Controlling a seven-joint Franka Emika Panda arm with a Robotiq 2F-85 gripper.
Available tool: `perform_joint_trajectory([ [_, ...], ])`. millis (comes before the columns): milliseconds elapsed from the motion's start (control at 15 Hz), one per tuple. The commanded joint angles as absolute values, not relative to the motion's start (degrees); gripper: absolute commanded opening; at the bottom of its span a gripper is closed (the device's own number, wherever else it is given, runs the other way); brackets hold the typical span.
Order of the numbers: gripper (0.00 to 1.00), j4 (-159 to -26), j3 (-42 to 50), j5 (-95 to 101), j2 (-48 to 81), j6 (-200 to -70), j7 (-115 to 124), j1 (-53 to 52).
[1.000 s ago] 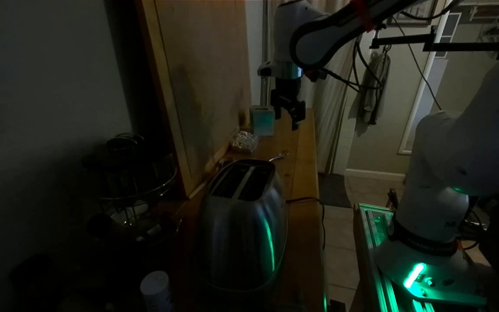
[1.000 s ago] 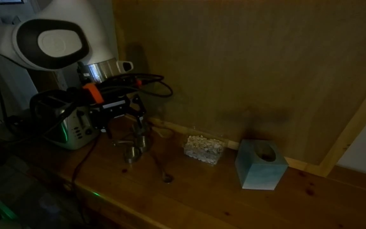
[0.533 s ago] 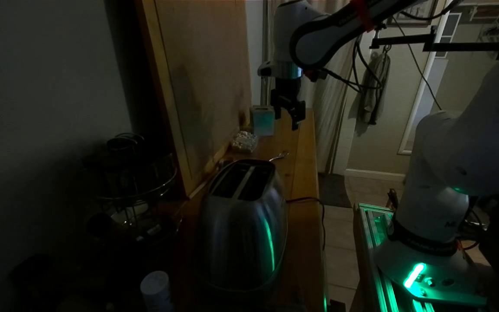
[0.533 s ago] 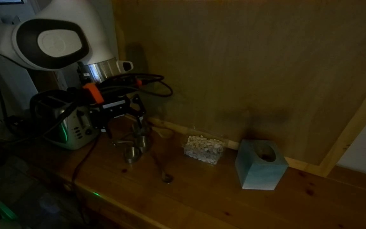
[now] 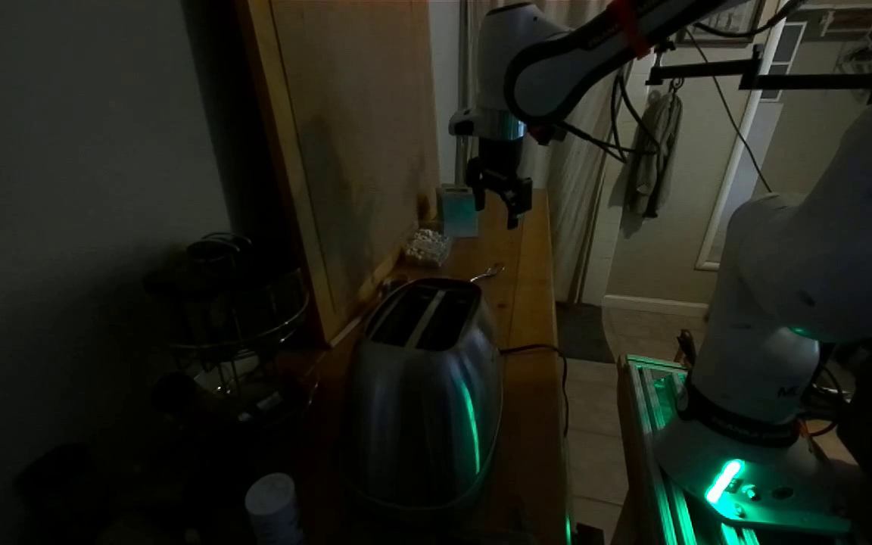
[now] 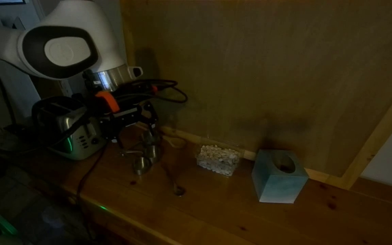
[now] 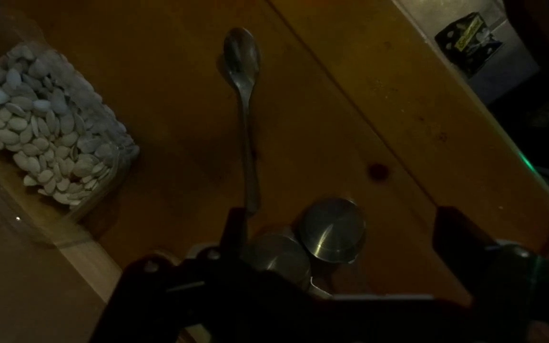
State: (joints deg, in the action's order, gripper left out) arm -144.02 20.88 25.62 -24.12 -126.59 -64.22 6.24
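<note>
My gripper (image 7: 341, 214) is open and empty, its two black fingers wide apart. It hovers above several small steel measuring cups on the wooden counter, and it also shows in both exterior views (image 5: 496, 214) (image 6: 134, 136). In the wrist view a round cup (image 7: 332, 230) lies between the fingers; another cup (image 7: 279, 257) is partly hidden behind the left finger. A metal spoon (image 7: 242, 57) lies ahead, its handle end near the left fingertip. A clear container of pale seeds (image 7: 41, 128) is at the left; it also shows in an exterior view (image 6: 218, 160).
A steel toaster (image 5: 428, 409) stands on the counter, its cord hanging over the front edge. A blue tissue box (image 6: 279, 185) stands beyond the seeds. A wooden spoon (image 6: 175, 141) lies by the tall wooden panel (image 6: 267, 68) behind the counter. A wire rack (image 5: 232, 325) stands in the dark.
The arm and open gripper have shifted slightly, to the right and a little down in an exterior view, slightly left in an exterior view. The objects on the counter have not moved.
</note>
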Motion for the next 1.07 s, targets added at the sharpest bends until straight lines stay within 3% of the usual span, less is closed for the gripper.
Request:
perform_joint_trajectory([
  [0,1.0,-143.62,21.8,22.68,-19.29,-131.45,-70.99,6.83],
  [1000,1.0,-137.71,19.74,19.72,0.51,-142.56,-74.55,11.96],
])
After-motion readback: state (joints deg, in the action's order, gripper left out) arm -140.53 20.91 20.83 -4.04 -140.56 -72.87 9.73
